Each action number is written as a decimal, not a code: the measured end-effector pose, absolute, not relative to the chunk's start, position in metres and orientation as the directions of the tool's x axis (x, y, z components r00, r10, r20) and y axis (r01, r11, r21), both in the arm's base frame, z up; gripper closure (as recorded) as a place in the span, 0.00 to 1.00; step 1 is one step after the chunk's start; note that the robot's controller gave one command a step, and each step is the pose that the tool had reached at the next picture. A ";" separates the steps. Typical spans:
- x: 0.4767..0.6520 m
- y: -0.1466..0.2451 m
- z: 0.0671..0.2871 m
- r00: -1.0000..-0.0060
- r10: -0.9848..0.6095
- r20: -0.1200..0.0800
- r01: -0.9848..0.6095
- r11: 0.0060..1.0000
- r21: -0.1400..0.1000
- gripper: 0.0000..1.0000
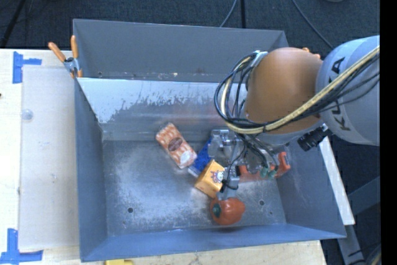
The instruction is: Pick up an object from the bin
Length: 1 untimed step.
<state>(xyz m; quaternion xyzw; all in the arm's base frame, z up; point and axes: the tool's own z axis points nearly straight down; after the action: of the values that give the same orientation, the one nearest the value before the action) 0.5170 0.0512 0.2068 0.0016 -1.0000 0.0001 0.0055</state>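
Observation:
My gripper [231,180] hangs low in the right half of the bin, under the orange wrist cover. Its tip is right at the edge of a small yellow-orange box [209,178] that lies tilted on the floor. A blue packet [201,162] pokes out from beneath that box on its upper left. Just below the gripper, near the front wall, rests a red tomato-like ball [227,210]. A red-orange item with a green spot [272,168] lies to the right, partly hidden by the arm's cables.
A tan and white bread-like packet [175,144] lies slanted near the bin's middle. The left half of the floor shows bare, scuffed metal. The arm and its cable loops cover the bin's right rear corner.

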 end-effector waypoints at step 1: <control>0.519 0.051 0.211 -1.000 -0.002 0.002 -0.002 1.000 0.000 0.00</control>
<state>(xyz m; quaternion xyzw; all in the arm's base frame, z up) 0.5186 0.0510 0.2111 0.0008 -1.0000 -0.0002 0.0012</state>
